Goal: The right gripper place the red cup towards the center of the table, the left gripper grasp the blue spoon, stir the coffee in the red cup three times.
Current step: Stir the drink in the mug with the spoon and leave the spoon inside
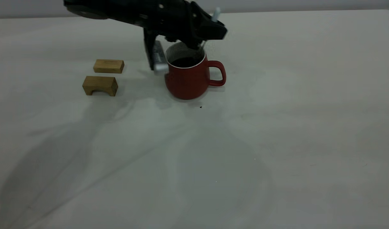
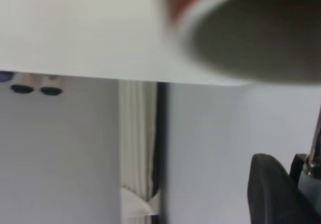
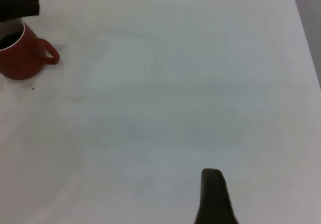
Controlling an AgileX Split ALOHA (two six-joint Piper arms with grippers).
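On the off-white table [image 1: 277,143] before a pale wall stand one red cup [image 1: 188,81] of coffee [image 1: 185,61] and two wooden blocks [image 1: 100,85]. Above the cup, the left gripper [image 1: 199,43] is clamped on the blue spoon [image 1: 216,14]. Whether the right gripper [image 3: 213,196] is closed cannot be told.

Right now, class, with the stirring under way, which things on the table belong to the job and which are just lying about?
Part of the job:
- red cup
- coffee inside it
- blue spoon, handle showing above the left gripper, which hangs over the cup
- table

Lying about:
- two wooden blocks, beside the cup, apart from it
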